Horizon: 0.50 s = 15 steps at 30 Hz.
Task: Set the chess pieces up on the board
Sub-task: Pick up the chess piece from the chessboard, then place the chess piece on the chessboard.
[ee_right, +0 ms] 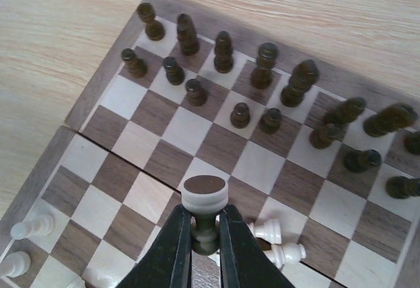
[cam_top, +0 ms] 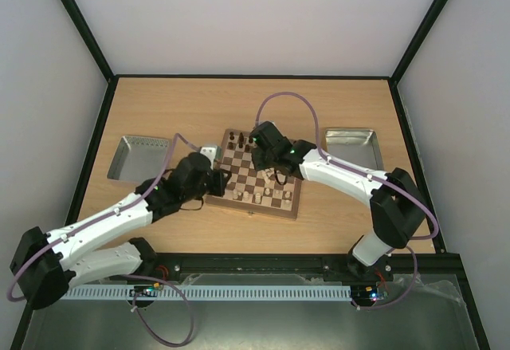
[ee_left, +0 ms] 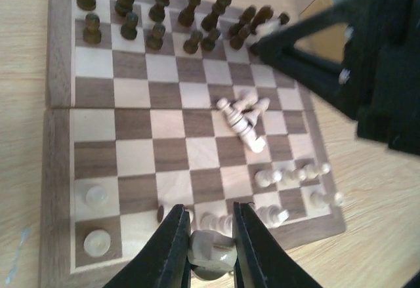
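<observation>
The board (cam_top: 293, 203) lies mid-table, both arms over it. In the left wrist view my left gripper (ee_left: 208, 209) is shut on a pale cream piece (ee_left: 211, 252) above the board's near edge (ee_left: 59, 170). Dark pieces (ee_left: 157, 19) fill the two far rows. Pale pieces lie fallen mid-board (ee_left: 243, 121) and others stand near the right corner (ee_left: 295, 173); two pale ones (ee_left: 96, 196) stand at left. My right gripper (ee_right: 205, 219) is shut on a pale piece (ee_right: 205, 193), its brown base facing the camera, above the board's middle (ee_right: 161, 130). Dark pieces (ee_right: 223, 52) stand beyond.
A grey metal tray (cam_top: 139, 157) sits left of the board and another (cam_top: 352, 147) to its right. The right arm's black gripper (ee_left: 354, 58) hangs over the board's far right corner in the left wrist view. Black frame posts edge the table.
</observation>
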{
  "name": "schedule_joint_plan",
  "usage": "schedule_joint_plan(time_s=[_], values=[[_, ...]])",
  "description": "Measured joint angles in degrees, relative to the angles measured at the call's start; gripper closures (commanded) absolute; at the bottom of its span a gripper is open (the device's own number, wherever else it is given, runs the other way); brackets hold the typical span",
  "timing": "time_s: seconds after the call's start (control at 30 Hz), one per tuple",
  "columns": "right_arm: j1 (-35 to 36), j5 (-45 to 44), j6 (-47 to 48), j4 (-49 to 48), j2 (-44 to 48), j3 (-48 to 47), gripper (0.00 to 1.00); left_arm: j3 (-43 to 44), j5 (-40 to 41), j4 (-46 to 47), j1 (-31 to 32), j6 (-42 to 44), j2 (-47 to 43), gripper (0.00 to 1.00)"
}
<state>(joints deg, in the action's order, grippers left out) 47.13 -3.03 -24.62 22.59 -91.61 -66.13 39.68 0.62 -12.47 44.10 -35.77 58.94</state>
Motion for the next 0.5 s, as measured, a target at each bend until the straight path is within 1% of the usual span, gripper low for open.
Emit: schedule_joint_plan(time_s=[0.17,0.33,0.5], values=[[-0.26,-1.60,-2.19,-0.09,1.11,1.27,0.92,-4.52,10.51,-0.15,7.91,-0.72,-0.15,0.89],[-0.26,-1.88,-3.08,-0.17,1.22,1.53,0.92,-8.94,15.10,1.66,11.08,-1.36,0.35,0.88],[-0.26,-1.88,-3.13,-0.17,1.25,1.68,0.92,-10.16,17.25,5.51,12.26,-1.16,3.39,0.88]])
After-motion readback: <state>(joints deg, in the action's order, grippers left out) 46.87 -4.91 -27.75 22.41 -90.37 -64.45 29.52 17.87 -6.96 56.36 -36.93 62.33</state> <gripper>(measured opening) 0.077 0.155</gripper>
